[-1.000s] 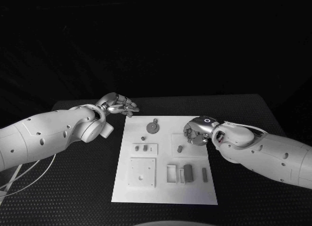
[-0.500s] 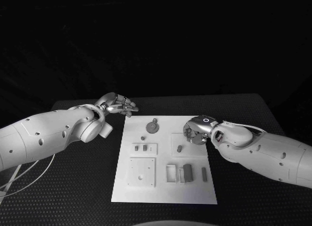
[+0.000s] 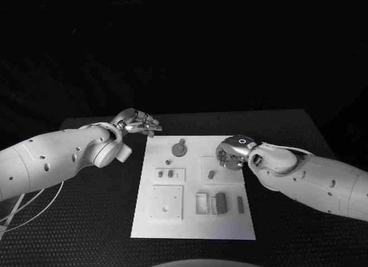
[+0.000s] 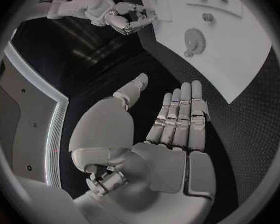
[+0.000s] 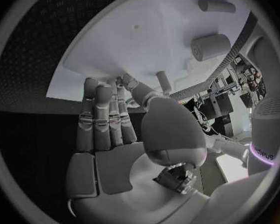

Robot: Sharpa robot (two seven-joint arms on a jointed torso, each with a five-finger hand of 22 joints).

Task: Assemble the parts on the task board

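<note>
Board (image 3: 196,189) lies mid-frame in the head view, white on the black table (image 3: 88,222), long side running away from the robot. Small grey parts on it: a round disc (image 3: 179,149) toward the upper left, a short peg (image 3: 210,174) just below the right hand, upright blocks (image 3: 221,203) lower right. Right hand (image 3: 232,154) hovers over the board's upper right square; wrist view shows fingers (image 5: 102,119) curled, thumb tip closed up to the index fingertip, nothing held. Left hand (image 3: 138,123) sits off the board's upper left corner, fingers (image 4: 180,117) extended side by side, empty. Likely step: right hand staying closed where it is. Best done by keeping still, thumb opposing fingers, without nudging neighbours. Hard to tell: whether the fingertips touch the board; socket shapes are too small to read.
</note>
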